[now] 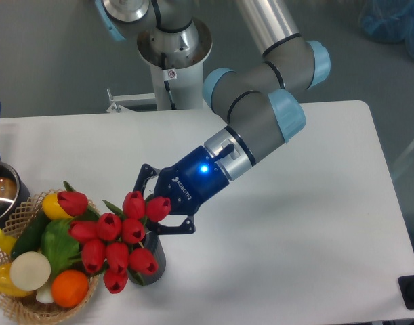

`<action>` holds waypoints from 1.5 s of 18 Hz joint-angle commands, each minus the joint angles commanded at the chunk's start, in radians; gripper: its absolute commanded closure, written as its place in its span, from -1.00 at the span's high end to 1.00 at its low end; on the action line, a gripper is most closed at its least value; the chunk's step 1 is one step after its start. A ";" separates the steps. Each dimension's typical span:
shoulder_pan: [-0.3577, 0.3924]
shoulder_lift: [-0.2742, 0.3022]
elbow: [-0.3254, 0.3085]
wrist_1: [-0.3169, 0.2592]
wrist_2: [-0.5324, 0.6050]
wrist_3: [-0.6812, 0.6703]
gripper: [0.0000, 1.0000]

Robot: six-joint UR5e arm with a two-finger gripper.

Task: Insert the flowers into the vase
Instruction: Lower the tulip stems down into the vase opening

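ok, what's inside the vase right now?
The flowers sit over the vase, their red buds covering its mouth. Only a strip of dark side shows; the inside is hidden.

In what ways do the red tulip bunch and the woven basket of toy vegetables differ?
The bunch of red tulip buds with green stems is almost one colour; the wicker basket of toy vegetables holds yellow, green, white and orange pieces. The tulips are held over the dark ribbed cylindrical vase, which they mostly hide; the basket rests directly on the white table. The blue end effector is beside the tulips, not the basket. Both sit at the table's front left.
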 joint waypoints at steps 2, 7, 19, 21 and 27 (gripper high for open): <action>0.000 0.000 -0.014 0.000 0.002 0.014 -0.86; 0.000 0.005 -0.074 0.000 0.002 0.100 -0.85; 0.000 -0.011 -0.097 0.000 0.025 0.144 -0.78; -0.002 -0.015 -0.109 0.000 0.038 0.169 -0.77; 0.000 -0.017 -0.133 -0.002 0.061 0.196 -0.68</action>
